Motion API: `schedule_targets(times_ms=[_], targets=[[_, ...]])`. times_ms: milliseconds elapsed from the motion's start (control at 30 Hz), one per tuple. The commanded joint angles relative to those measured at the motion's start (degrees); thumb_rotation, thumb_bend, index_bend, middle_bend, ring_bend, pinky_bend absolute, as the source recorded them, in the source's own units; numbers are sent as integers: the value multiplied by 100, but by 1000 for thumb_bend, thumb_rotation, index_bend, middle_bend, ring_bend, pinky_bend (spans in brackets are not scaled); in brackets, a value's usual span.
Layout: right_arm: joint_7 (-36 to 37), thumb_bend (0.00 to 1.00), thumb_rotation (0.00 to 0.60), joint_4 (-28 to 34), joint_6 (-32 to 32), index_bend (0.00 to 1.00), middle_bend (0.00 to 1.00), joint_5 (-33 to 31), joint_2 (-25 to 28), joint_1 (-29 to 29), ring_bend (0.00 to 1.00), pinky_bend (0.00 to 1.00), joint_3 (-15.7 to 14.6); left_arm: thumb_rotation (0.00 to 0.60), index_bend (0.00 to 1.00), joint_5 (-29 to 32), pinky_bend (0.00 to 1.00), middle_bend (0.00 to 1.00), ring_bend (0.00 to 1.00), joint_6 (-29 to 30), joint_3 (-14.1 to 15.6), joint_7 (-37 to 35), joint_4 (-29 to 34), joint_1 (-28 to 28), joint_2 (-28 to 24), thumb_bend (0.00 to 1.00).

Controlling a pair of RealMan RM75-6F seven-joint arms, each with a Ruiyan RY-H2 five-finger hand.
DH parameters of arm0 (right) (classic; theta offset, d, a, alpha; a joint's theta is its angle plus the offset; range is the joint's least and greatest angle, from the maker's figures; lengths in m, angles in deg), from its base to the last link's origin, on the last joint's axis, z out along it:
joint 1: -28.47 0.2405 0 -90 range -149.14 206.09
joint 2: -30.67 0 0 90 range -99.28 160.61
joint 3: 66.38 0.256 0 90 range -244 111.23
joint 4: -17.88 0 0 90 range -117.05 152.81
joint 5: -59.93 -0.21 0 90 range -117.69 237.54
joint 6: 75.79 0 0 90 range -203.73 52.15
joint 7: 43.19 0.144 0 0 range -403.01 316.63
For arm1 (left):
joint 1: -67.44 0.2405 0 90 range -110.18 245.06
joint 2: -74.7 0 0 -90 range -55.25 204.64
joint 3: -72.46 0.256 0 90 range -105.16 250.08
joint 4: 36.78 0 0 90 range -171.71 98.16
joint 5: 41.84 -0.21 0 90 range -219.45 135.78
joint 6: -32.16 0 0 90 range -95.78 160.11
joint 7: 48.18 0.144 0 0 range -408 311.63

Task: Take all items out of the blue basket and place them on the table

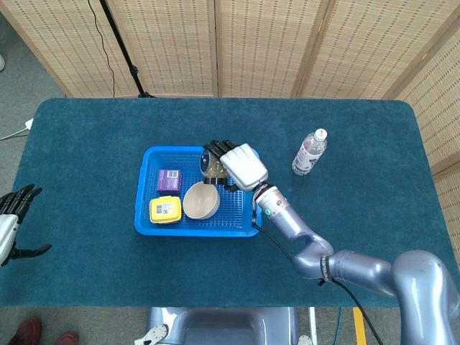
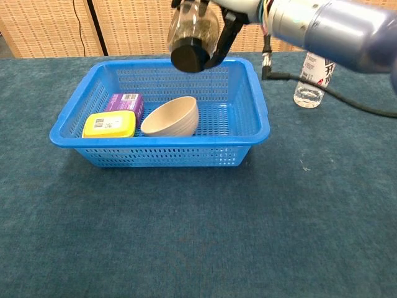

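Note:
My right hand [image 1: 241, 164] [image 2: 226, 15] grips a clear jar with a black lid [image 2: 192, 36] [image 1: 210, 162], filled with something greenish, and holds it in the air above the blue basket [image 1: 147, 223] [image 2: 161, 156]. Inside the basket lie a purple box [image 1: 169, 179] [image 2: 123, 102], a yellow box [image 1: 164, 209] [image 2: 109, 125] and a beige bowl [image 1: 202, 200] [image 2: 172, 117] tipped on its side. My left hand [image 1: 13, 219] hangs open at the far left edge of the head view, away from the basket.
A clear water bottle [image 1: 309, 152] [image 2: 313, 73] stands on the table right of the basket. The blue tablecloth [image 1: 86, 144] spreads wide around the basket. Wicker screens stand behind the table.

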Motion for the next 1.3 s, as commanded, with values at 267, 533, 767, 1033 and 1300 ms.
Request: schedule_targets(times_ms=[267, 533, 767, 1033, 1300], targets=[[204, 223, 600, 1558, 638, 474, 540, 343, 2024, -1193, 523, 583, -220, 600, 0, -194, 0, 0, 0, -14, 69, -8, 37, -20, -11, 57], [891, 223, 600, 1862, 947, 476, 542, 1182, 2803, -1960, 523, 583, -923, 600, 0, -261, 0, 0, 0, -42, 114, 140, 108, -44, 28, 57], [1180, 224, 600, 1321, 865, 424, 508, 1389, 2682, -2164, 493, 576, -1198, 600, 0, -238, 0, 0, 0, -37, 121, 222, 128, -44, 58, 57], [1721, 9, 600, -236, -170, 71, 10, 1296, 1794, -1934, 0, 171, -1419, 600, 0, -237, 0, 0, 0, -50, 136, 137, 98, -43, 42, 57], [2022, 0, 600, -551, -508, 13, 0, 1420, 1770, -1832, 0, 53, -1489, 600, 0, -198, 0, 0, 0, -40, 141, 49, 48, -23, 27, 56]])
